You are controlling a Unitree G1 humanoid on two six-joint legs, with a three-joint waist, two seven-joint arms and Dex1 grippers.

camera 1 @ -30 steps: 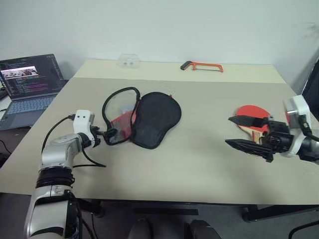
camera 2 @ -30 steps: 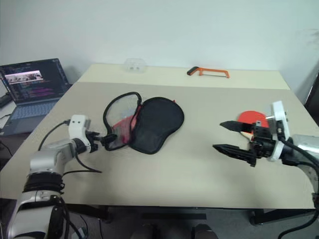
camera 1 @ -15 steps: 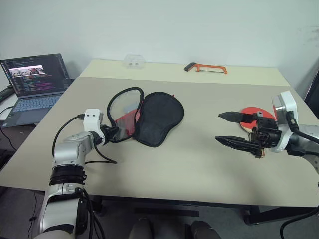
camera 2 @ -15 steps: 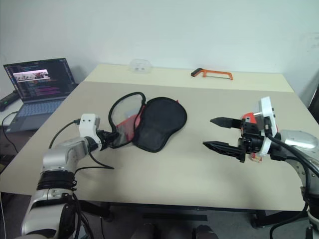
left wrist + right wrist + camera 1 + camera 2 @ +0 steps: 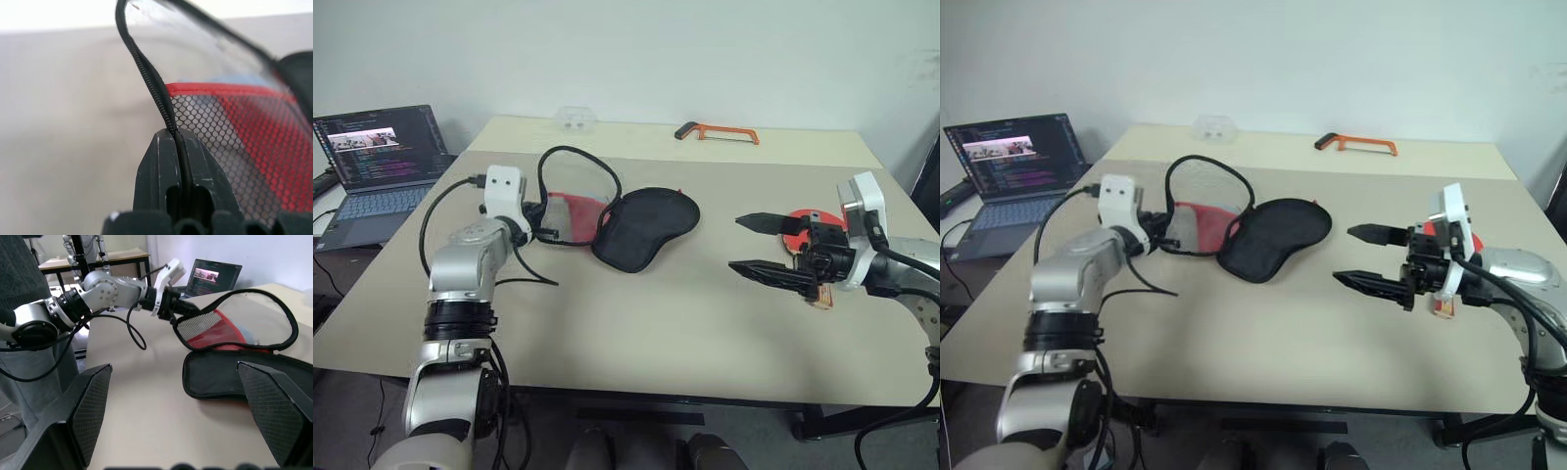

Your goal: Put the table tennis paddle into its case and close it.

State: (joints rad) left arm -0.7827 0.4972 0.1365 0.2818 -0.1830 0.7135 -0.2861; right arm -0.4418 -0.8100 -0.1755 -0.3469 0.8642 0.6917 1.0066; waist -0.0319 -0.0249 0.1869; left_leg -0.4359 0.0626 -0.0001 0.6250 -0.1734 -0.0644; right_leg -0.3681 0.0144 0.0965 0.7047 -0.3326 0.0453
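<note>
Case lifted open by the left gripper

The left gripper point(image 5: 177, 147) pinches the black zip edge of the case point(image 5: 641, 223) (clear front raised). The right gripper point(image 5: 766, 245) stands spread, the table tennis paddle point(image 5: 799, 221) just behind it.

case point(image 5: 641, 227): unzipped, clear mesh flap raised, black back flat | table tennis paddle point(image 5: 800, 223): red, flat, far right

Honestly nothing here is readable. The open grey laptop point(image 5: 374, 162) off the table's left side has a dark screen with coloured lines that look like code and a small picture strip at the top, but the characters are way too tiny to make out. No legible labels or brands anywhere else.
</note>
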